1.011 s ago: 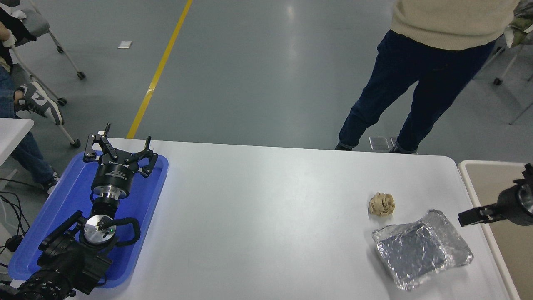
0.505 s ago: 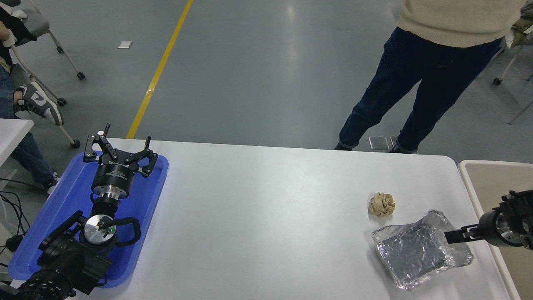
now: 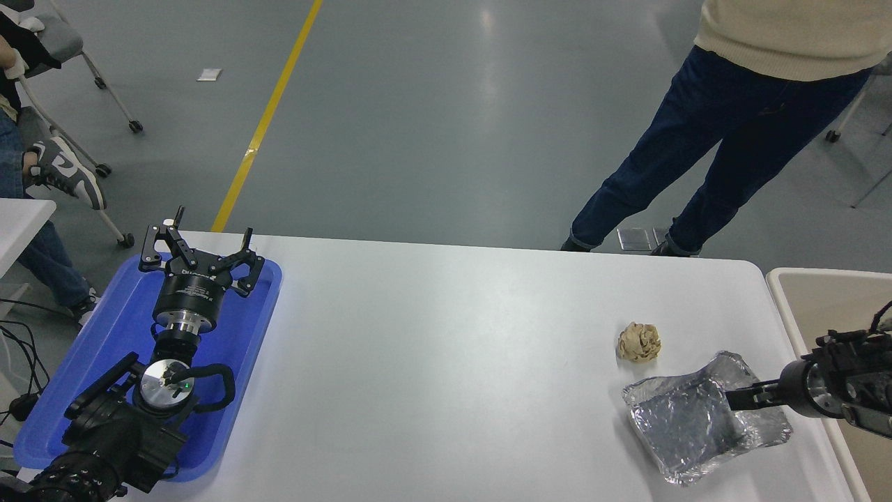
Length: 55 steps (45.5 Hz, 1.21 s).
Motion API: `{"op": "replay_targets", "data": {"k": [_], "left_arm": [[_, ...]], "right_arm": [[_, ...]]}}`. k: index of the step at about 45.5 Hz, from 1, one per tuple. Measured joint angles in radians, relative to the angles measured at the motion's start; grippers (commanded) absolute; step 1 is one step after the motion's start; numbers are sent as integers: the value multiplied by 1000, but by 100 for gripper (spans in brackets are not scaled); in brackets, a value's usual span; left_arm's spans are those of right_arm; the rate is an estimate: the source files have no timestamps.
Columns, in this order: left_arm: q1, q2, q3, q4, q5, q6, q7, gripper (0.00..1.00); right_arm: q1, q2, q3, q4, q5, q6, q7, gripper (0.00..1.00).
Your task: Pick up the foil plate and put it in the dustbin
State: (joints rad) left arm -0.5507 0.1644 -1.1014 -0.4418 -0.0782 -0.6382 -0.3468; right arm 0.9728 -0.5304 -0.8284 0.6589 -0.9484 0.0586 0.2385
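left hand (image 3: 198, 254): parked, fingers spread | right hand (image 3: 740, 399): reaching leftward, low

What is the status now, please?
Right gripper over foil plate, grip unclear. Left gripper parked open above blue tray. Plate on table; dustbin at right. Paper ball beside plate, not blocking.

The foil plate (image 3: 686, 425) is showing shiny silver, crinkled all over, with a darker grey centre. The paper ball (image 3: 639, 341) is showing a tan, mottled crumple. The worktop (image 3: 446, 362) is showing plain white. The tray (image 3: 237, 362) is showing bright blue. The dustbin (image 3: 822, 300) is showing beige walls under a pale cream rim. Both arms are showing black, the left pincer (image 3: 198, 244) and right pincer (image 3: 742, 399) included. A yellow line (image 3: 268, 115) is crossing the grey floor (image 3: 432, 118). A person (image 3: 739, 118) is wearing dark blue trousers and a cream top
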Motion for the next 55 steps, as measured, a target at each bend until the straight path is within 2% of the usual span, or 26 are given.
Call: {"op": "replay_targets", "data": {"k": [19,36,55], "left_arm": [[0,0,0,0,0,0,0,100],[-1,1,1,0,1,0,3,100],[-2,1,1,-1,1,-3,3,100]], "right_arm": [[12,-6,12,1,-23,0,17,0],[238,-106,-111,132,-23,75,103,0],[726,-219,-344,381,-25,329,195,0]]}}
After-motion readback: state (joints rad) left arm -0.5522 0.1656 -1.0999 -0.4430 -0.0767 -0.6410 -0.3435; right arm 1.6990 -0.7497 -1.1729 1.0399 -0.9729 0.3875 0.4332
